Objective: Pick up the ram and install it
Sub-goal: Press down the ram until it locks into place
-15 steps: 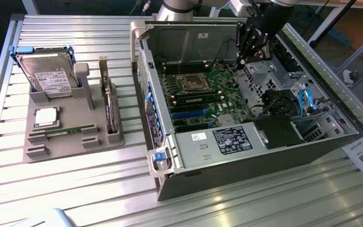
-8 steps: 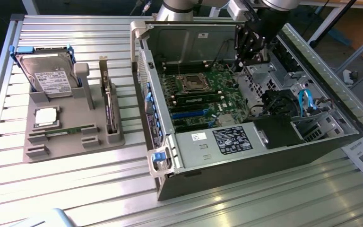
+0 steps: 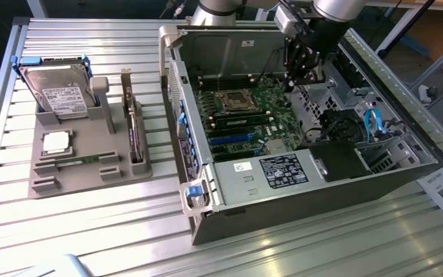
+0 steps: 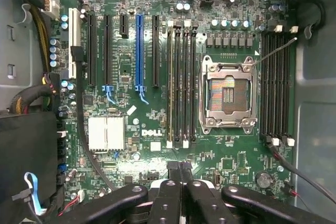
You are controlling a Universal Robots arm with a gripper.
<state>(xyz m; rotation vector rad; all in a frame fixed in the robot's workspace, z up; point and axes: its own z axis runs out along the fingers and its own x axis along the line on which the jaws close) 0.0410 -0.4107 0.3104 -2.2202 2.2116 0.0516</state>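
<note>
My jaws are pressed together with nothing between them, hanging over the motherboard (image 4: 147, 129) inside the open computer case (image 3: 241, 184); the wrist view shows their dark fingertips (image 4: 173, 170) touching, near the memory slots (image 4: 181, 82) beside the CPU socket (image 4: 228, 95); the exterior view shows the ram (image 3: 83, 161) well apart from me, sitting in the grey tray (image 3: 125, 173) on the bench (image 3: 52, 231), near the hard drive (image 3: 60, 92).

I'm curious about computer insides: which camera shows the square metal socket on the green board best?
The wrist view: the socket faces the camera squarely, its metal frame and contact field plain. The exterior view shows the socket at a slant, inside the open case.
</note>
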